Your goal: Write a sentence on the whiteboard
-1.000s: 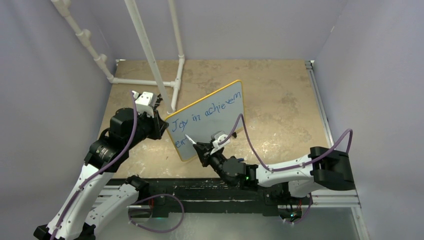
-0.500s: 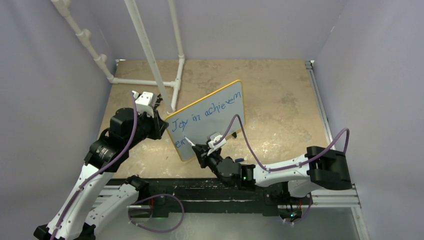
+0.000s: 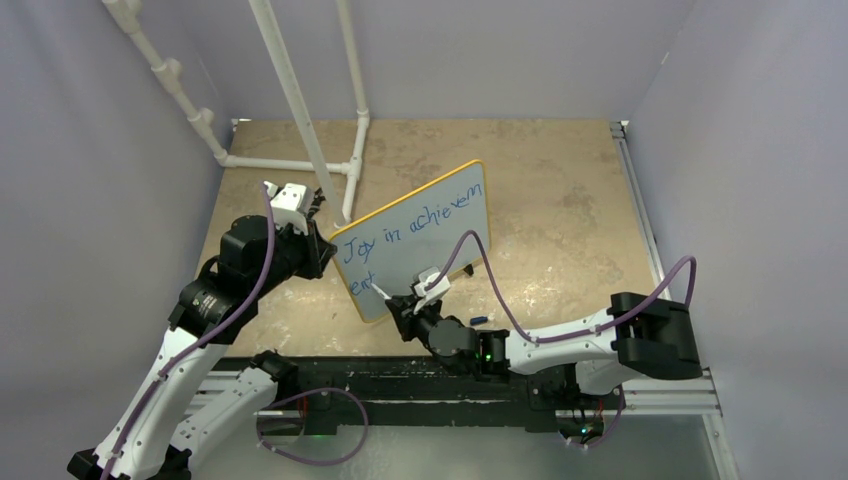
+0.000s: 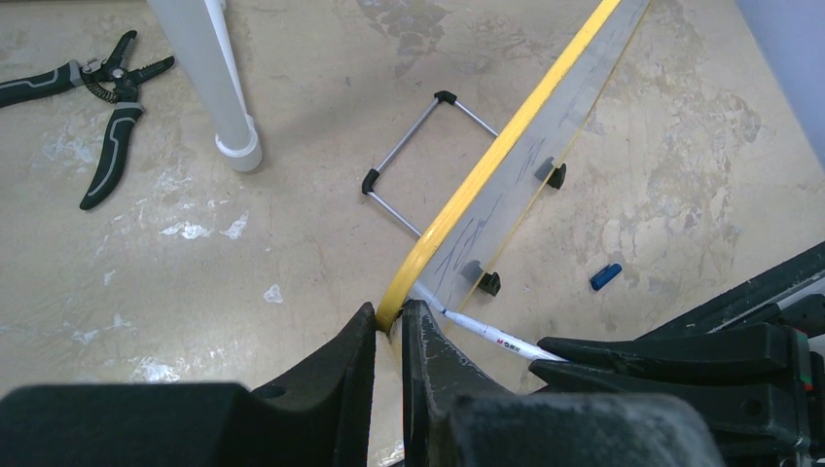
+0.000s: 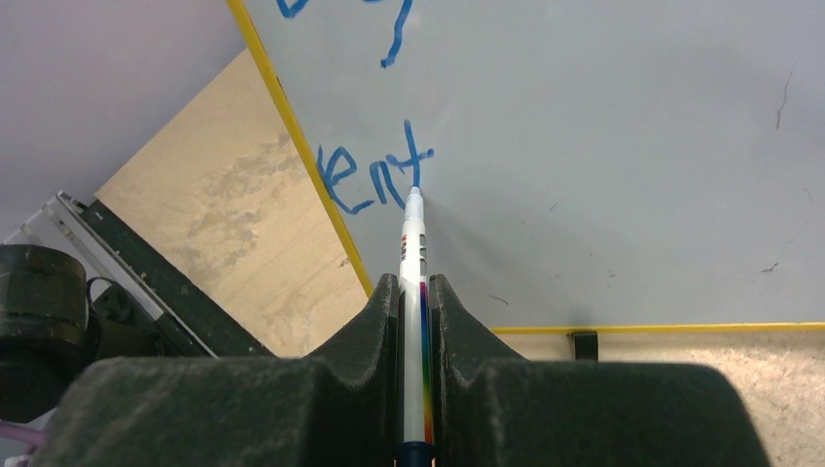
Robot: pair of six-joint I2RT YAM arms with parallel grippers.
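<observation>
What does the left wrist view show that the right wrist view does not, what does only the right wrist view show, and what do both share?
Left wrist only: pliers, a white pipe, a blue cap on the table, and the left gripper shut on the yellow rim of the whiteboard. Right wrist only: readable blue letters of the sentence, with the tip of the marker at the last one. Both: the whiteboard, and the marker held in the right gripper.

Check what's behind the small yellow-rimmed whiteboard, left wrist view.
Behind the whiteboard: its thin wire stand with black corners, a white plastic pipe upright on the tan table, and dark-handled pliers lying farther off. The board's rear face is turned away, so unseen.
</observation>
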